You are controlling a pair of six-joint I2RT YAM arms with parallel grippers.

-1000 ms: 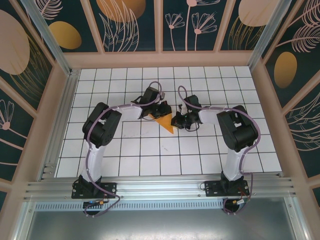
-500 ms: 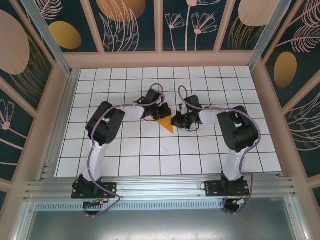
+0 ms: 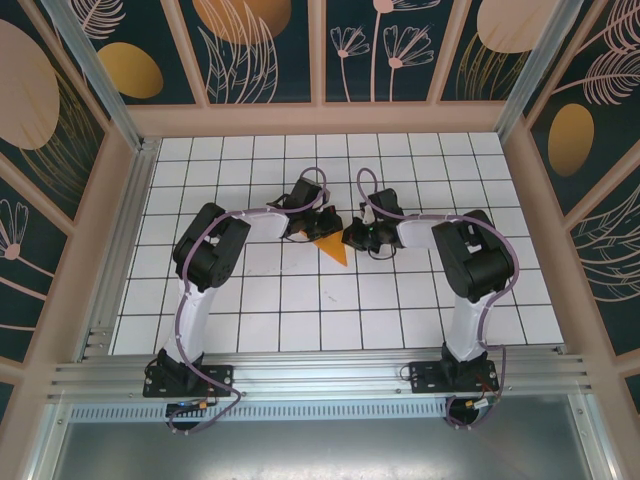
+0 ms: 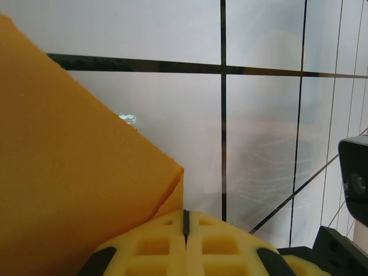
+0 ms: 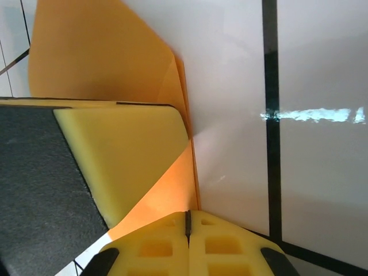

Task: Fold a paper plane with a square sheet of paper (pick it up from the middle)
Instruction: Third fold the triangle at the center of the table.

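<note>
Item: orange paper sheet [image 3: 329, 246], folded to a pointed wedge and lying flat on the table [image 3: 250, 300] slightly far of its middle, between the two arms. The point faces near and slightly right. The broad end faces far and left and sits beneath the left hand [image 3: 321, 223]. Left fingers: yellow waffle-moulded pads, pressed flat against each other with only a hairline seam between them, tips down at the sheet's right edge. The left wrist view has these pads [image 4: 155, 247] at its bottom edge, with a folded corner of the sheet [image 4: 75, 172] running up to the seam and one layer slightly lifted off the layer below. Whether any layer is nipped between the pads cannot be told. Right fingers [image 3: 352, 238]: the same yellow pads, likewise pressed together with no gap, set at the sheet's right edge, just beside the left fingers. The right wrist view has them [image 5: 224, 247] at the straight right border of the sheet [image 5: 98, 52], where paper meets bare white tile. A grip on the paper cannot be confirmed. Left arm [image 3: 205, 250]: black and white, reaching from the near-left base toward far and right. Right arm [image 3: 475, 260]: same make, reaching from the near-right base toward far and left. Table: white tiles with dark grid lines. Surround: dark wall panels [image 3: 260, 50] printed with orange ovals and pale leaf outlines, and an aluminium rail [image 3: 320, 375] along the near edge carrying both bases.
</note>
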